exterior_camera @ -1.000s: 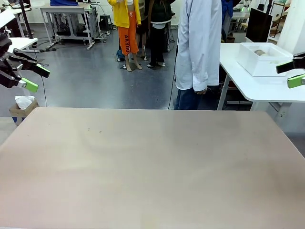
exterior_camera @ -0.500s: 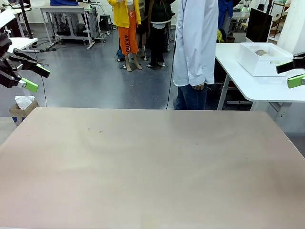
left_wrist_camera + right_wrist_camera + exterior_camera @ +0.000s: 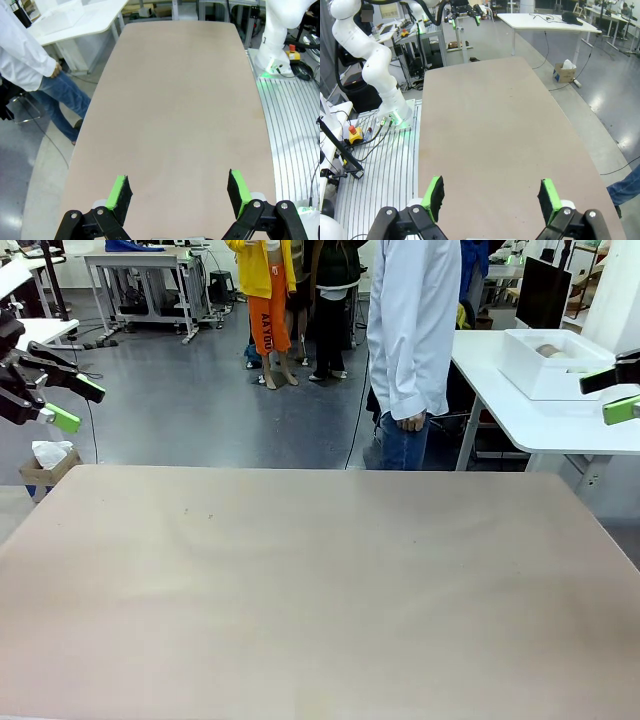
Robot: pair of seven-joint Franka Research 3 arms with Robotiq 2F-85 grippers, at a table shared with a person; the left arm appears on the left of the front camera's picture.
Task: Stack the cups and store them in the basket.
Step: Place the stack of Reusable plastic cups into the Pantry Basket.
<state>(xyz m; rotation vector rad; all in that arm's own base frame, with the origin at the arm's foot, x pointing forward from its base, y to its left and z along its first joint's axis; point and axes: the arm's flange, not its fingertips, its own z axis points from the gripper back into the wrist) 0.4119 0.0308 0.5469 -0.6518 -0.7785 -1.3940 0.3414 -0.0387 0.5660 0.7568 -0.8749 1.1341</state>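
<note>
My left gripper [image 3: 78, 405] hangs open in the air off the table's far left corner, with nothing between its green pads [image 3: 120, 192]. My right gripper [image 3: 612, 395] is open too, raised off the far right side, its pads [image 3: 547, 197] bare. The basket [image 3: 552, 368], a white rectangular bin, stands on a neighbouring white table at the back right, just beyond my right gripper. Something tan [image 3: 545, 348] lies inside it; I cannot tell what. The cups are out of view.
The tan tabletop [image 3: 320, 580] stretches between the arms. A person in a white coat [image 3: 415, 330] stands at its far edge, one hand hanging down. The white side table [image 3: 560, 420] sits close to the far right corner. Clothed mannequins stand farther back.
The person in the white coat has shifted and turned a little at the far edge. Both grippers stay where they were, still open.
</note>
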